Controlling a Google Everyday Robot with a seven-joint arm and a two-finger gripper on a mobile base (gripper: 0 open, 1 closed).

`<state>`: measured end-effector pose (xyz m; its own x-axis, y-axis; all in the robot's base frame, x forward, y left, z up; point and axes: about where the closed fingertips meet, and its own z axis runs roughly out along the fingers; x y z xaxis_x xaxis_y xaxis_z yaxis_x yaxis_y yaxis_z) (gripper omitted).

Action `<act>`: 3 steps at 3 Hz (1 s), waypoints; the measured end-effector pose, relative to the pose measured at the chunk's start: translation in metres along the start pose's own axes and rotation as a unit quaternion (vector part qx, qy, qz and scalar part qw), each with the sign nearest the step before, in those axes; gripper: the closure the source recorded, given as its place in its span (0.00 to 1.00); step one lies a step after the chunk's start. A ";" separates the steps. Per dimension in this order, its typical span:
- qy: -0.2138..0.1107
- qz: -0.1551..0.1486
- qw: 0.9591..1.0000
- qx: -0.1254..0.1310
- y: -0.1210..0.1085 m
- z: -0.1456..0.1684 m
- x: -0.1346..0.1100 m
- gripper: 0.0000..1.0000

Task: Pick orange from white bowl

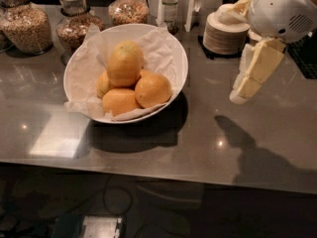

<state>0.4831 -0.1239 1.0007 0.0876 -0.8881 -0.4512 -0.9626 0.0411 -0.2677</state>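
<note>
Orange (124,63) atop the pile in white bowl (181,85), well apart at nine o'clock from hovering gripper (240,93); grip state: open.

The orange (124,63) was yellow-orange with a matte, dimpled skin, paler than the deeper orange fruits (152,89) around it. The white bowl (184,78) was glossy white, lined with crumpled white paper (84,78). The gripper (241,90) (hanging over the counter right of the bowl) was cream-yellow beneath a white arm housing (282,9). The counter (198,133) was dark glossy grey. The jars (27,26) held speckled brown grains.
</note>
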 end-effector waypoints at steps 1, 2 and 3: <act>-0.034 -0.022 0.999 -0.008 -0.008 0.004 -0.019 0.00; -0.053 -0.034 0.998 -0.013 -0.012 0.006 -0.030 0.00; -0.063 -0.041 0.997 -0.015 -0.014 0.007 -0.036 0.00</act>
<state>0.4956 -0.0892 1.0148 0.1957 -0.8228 -0.5336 -0.9581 -0.0444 -0.2829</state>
